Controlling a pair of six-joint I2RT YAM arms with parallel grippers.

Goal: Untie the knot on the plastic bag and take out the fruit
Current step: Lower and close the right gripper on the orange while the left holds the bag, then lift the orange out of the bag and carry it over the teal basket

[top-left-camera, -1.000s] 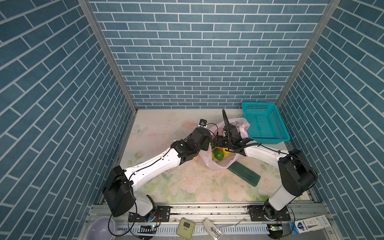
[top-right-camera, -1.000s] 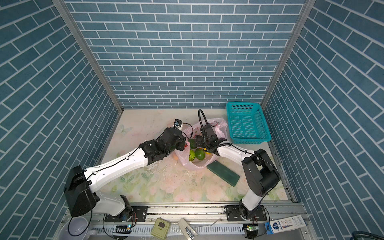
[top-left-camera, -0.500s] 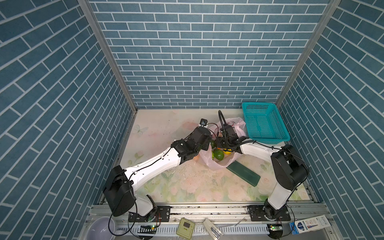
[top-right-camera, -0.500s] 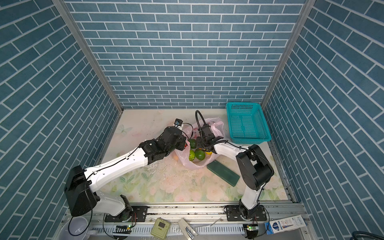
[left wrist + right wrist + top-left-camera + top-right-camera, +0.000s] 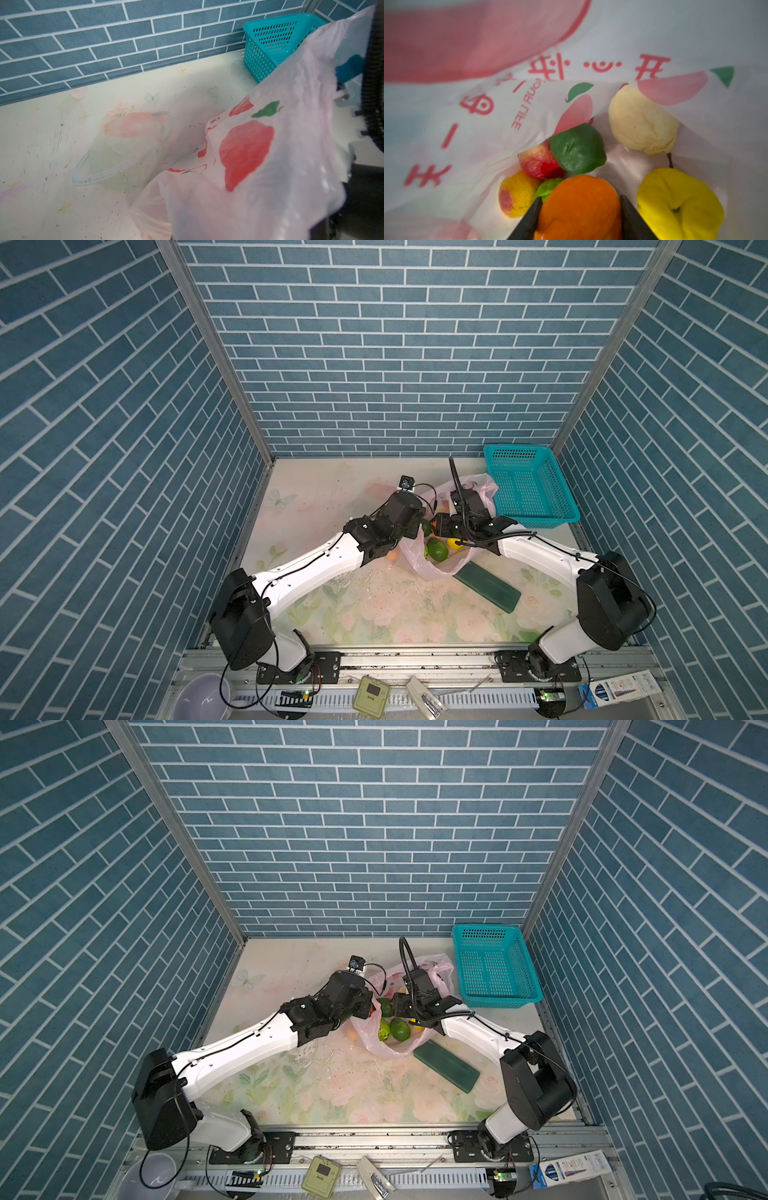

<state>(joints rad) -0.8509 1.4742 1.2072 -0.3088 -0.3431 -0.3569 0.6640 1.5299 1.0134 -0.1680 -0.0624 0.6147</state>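
Note:
The pale-pink plastic bag (image 5: pixel 436 568) (image 5: pixel 386 1048) lies mid-table with its mouth held apart. My left gripper (image 5: pixel 417 526) is at its left rim, shut on the plastic. The film (image 5: pixel 259 176) drapes over that wrist view and hides the jaws. My right gripper (image 5: pixel 580 197) (image 5: pixel 442 526) reaches inside the bag, shut on an orange fruit (image 5: pixel 579 207). Around it lie a dark green fruit (image 5: pixel 577 148), a cream one (image 5: pixel 641 122), a yellow one (image 5: pixel 679 203), a red one (image 5: pixel 537 162) and a peach-coloured one (image 5: pixel 517 197). The knot is out of view.
A teal perforated basket (image 5: pixel 528 489) (image 5: pixel 494 969) (image 5: pixel 268 47) stands at the back right, close behind the bag. A flat dark green block (image 5: pixel 486 587) (image 5: pixel 446 1067) lies just in front of the bag. Brick walls enclose the table on three sides.
My right gripper has drawn back a little to the right, and its jaws have narrowed onto the orange fruit. The left arm has not moved.

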